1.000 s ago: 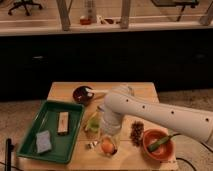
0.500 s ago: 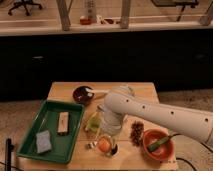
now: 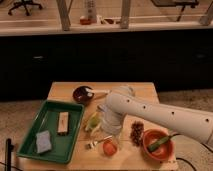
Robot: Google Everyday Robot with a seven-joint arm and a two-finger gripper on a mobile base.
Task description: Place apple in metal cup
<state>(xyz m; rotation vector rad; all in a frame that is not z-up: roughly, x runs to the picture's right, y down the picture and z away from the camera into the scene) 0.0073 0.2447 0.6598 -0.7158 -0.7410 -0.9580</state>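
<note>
The apple (image 3: 109,148) is a small orange-red ball near the front edge of the wooden table (image 3: 65,90). A pale shiny rim surrounds it, and a small silver piece (image 3: 94,144) lies just to its left. I cannot tell which of these is the metal cup. My white arm (image 3: 160,117) reaches in from the right and bends down over the table's middle. The gripper (image 3: 109,136) hangs right above the apple, mostly hidden by the arm.
A green tray (image 3: 30,142) at the left holds a grey sponge (image 3: 43,141) and a brown bar (image 3: 63,122). A dark bowl with a wooden spoon (image 3: 82,94) sits at the back. A yellow-green cup (image 3: 92,123), a brown cluster (image 3: 136,133) and an orange-red bowl (image 3: 157,144) stand nearby.
The apple under the gripper has shifted slightly to the right. The arm has barely moved.
</note>
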